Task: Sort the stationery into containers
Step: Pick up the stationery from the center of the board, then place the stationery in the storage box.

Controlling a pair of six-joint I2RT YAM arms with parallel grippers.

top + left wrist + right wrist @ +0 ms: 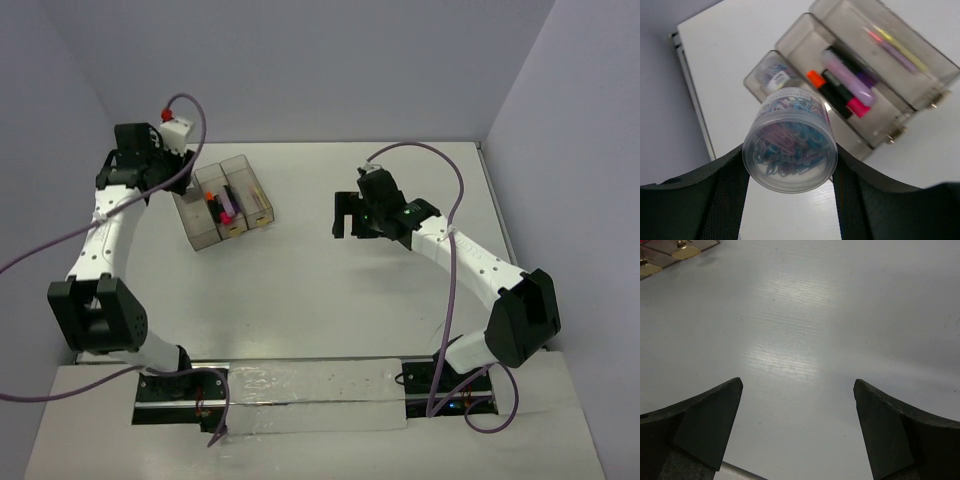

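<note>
My left gripper (789, 154) is shut on a clear round tub of coloured paper clips (790, 125), held above the table beside the containers (222, 205). These are three smoky bins in a row. The nearest bin (752, 80) holds another round tub (774, 75). In the middle bin (795, 42) lie an orange marker (816, 79), a lilac marker (847, 82) and a pink-red marker (857, 107). Thin yellow and pink sticks (897, 47) lie in the far bin (840, 10). In the top view the left gripper (178, 165) hangs over the row's far left end. My right gripper (347, 215) (797, 390) stands open over bare table.
White walls close in the table at the back and on both sides. Yellowish end labels of the bins (680, 247) show at the top left of the right wrist view. The table's left edge (690, 85) runs close by the bins.
</note>
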